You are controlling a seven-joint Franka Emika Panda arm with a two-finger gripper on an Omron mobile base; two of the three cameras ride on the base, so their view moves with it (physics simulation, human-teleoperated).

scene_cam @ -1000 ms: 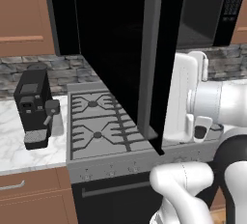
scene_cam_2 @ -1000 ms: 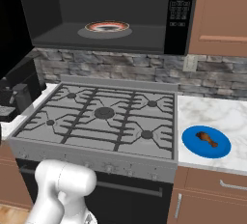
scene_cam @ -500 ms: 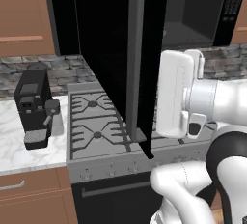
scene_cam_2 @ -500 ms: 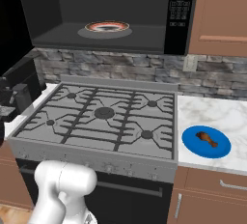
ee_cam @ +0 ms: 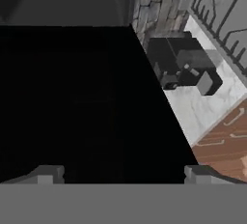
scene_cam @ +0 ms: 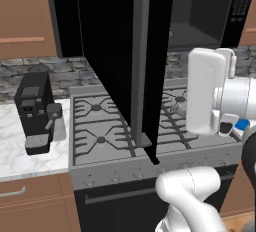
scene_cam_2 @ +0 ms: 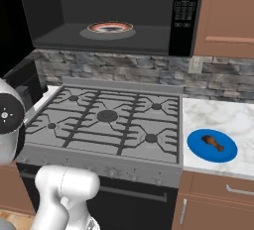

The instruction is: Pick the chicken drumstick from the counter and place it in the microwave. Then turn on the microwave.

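Fingers (ee_cam: 123,172) spread wide, empty, facing the microwave (scene_cam_2: 114,13) door, which hides the interior's left.

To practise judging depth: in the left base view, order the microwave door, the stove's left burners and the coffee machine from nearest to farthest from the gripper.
1. Door, just left of the gripper.
2. Left burners, lower, beyond the door.
3. Coffee machine, far left on the counter.
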